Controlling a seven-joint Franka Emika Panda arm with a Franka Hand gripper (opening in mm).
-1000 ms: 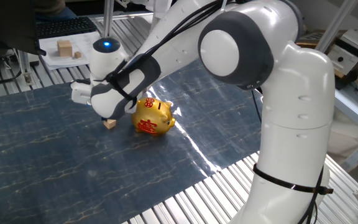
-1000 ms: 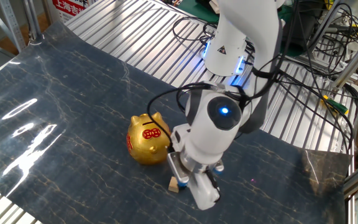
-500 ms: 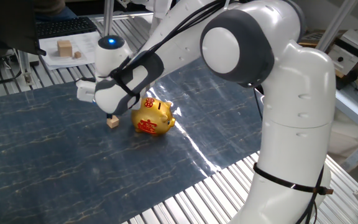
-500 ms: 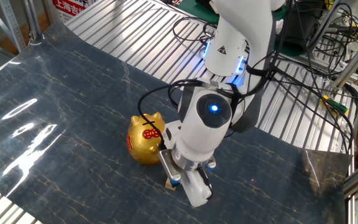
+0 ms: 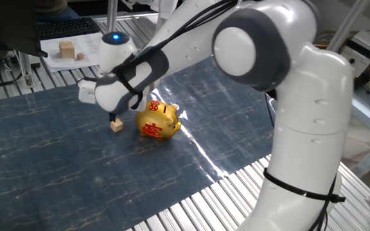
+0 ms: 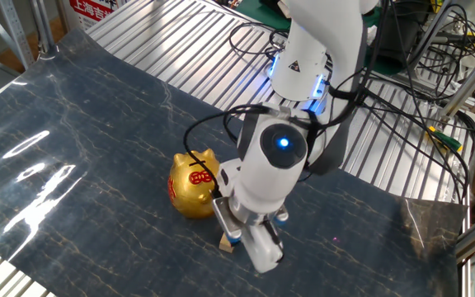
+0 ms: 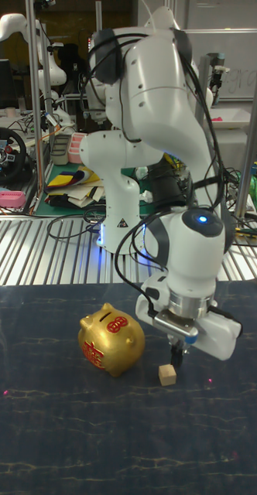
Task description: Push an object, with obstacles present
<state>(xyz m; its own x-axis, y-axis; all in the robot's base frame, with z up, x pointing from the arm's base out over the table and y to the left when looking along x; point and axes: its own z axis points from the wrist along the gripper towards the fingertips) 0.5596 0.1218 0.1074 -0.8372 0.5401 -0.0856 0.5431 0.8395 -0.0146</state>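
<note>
Cube (image 7: 168, 375) position: on the dark mat (image 7: 51, 448), just right of the gold piggy bank (image 7: 111, 339) in the tall view, apart from it. The gripper (image 7: 176, 358) hangs close above the cube; its fingers appear together and hold nothing. We judge the push to be under way or paused. Next, we should lower the fingertips beside the cube and sweep it toward the piggy bank.

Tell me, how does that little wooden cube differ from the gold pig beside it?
The wooden cube is tiny, plain, matte tan and square-edged; the gold piggy bank is far bigger, shiny, rounded, with red markings and a coin slot. The gripper hangs just over the cube, not the pig. Both rest on the dark mat, apart.
</note>
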